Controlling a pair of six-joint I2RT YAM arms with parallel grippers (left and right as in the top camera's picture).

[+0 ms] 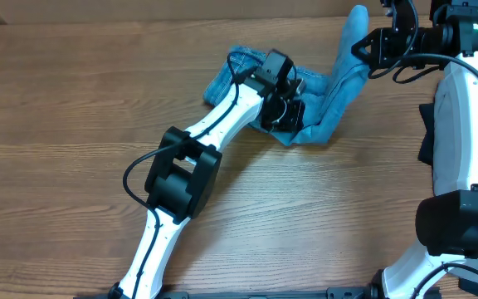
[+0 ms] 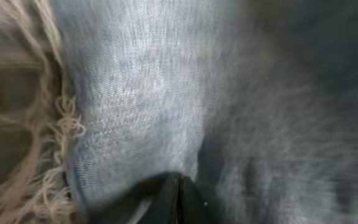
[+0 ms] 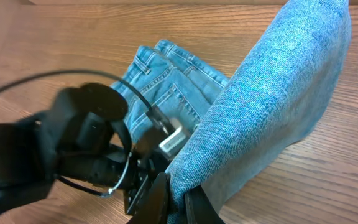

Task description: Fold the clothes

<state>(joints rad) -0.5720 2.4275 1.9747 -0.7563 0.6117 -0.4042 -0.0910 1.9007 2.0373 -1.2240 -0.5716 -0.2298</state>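
Note:
The clothes are light blue jeans (image 1: 338, 100), bunched at the far middle of the wooden table (image 1: 73, 100). My left gripper (image 1: 293, 112) rests low on the bunched denim, and its wrist view is filled with blurred cloth (image 2: 154, 93) and a frayed whitish hem (image 2: 48, 124). There its jaws (image 2: 179, 186) are pressed together with denim at their tips. My right gripper (image 1: 362, 48) holds one leg raised at the far right. In its own view the gripper (image 3: 178, 199) is shut on that leg (image 3: 278, 93). The waist with pockets (image 3: 160, 87) lies flat behind.
My left arm (image 1: 189, 166) runs diagonally from the near edge up to the jeans. The white body of the right arm (image 1: 463, 124) stands along the right side. In the right wrist view the left arm's black wrist and cables (image 3: 73, 149) sit close beside the held leg.

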